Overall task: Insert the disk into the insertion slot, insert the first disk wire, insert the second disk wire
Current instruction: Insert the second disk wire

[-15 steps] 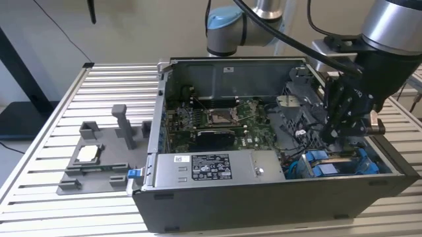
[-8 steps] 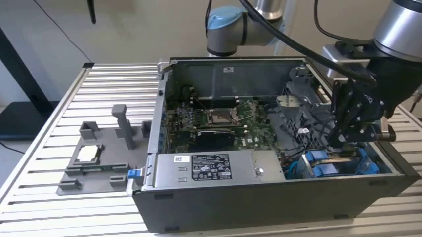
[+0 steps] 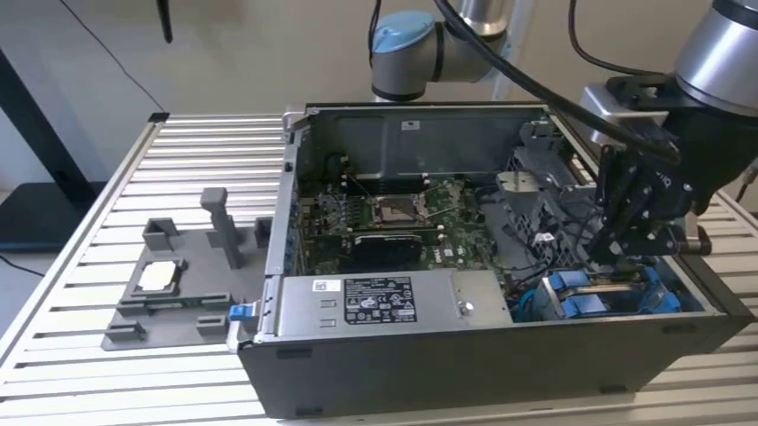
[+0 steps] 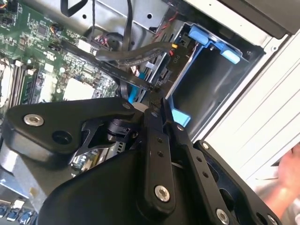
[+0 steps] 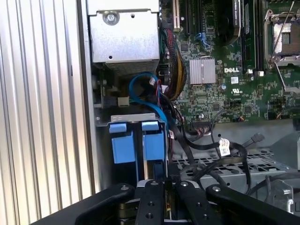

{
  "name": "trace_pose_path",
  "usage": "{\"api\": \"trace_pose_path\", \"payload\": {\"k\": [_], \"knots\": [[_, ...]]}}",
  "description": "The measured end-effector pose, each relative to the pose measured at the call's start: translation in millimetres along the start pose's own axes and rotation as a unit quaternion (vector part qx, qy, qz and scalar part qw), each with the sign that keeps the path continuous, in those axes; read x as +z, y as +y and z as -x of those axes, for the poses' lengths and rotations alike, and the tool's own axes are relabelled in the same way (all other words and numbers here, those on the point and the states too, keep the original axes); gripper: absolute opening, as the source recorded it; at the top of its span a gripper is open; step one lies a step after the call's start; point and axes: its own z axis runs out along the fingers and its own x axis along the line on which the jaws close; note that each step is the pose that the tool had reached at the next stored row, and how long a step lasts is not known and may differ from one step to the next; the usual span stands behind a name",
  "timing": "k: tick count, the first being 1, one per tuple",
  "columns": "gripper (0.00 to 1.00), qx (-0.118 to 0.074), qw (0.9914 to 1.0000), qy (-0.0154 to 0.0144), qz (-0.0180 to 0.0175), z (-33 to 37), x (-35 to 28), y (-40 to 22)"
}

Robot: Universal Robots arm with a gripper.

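The disk's blue carrier [image 3: 577, 302] sits down in the insertion slot [image 3: 693, 297], the grey bay at the case's corner on the exterior view's right. Its blue end tabs [image 5: 123, 146] face up in the first wrist view and show again as blue end tabs [image 4: 202, 35] in the second wrist view. My gripper [image 3: 616, 257] hangs just above that bay. In the second wrist view my gripper [image 4: 156, 96] is shut, its tips pinching the end of a black disk wire [image 4: 126, 74]. My gripper [image 5: 164, 180] also stands beside the tabs among black cables.
A silver labelled power-supply box [image 3: 367, 302] fills the case's front. The motherboard [image 3: 391, 217] lies behind it. Loose black cables [image 5: 206, 145] cross beside the bay. A grey fixture [image 3: 166, 288] stands on the slatted table. A blurred hand [image 4: 286, 176] is outside the case.
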Motion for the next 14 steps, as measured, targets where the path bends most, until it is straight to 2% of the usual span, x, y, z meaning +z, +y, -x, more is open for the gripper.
{"api": "trace_pose_path", "payload": {"k": [14], "knots": [[0.16,-0.002,1.0,-0.0001,-0.0006,-0.9,6.3,-5.5]]}}
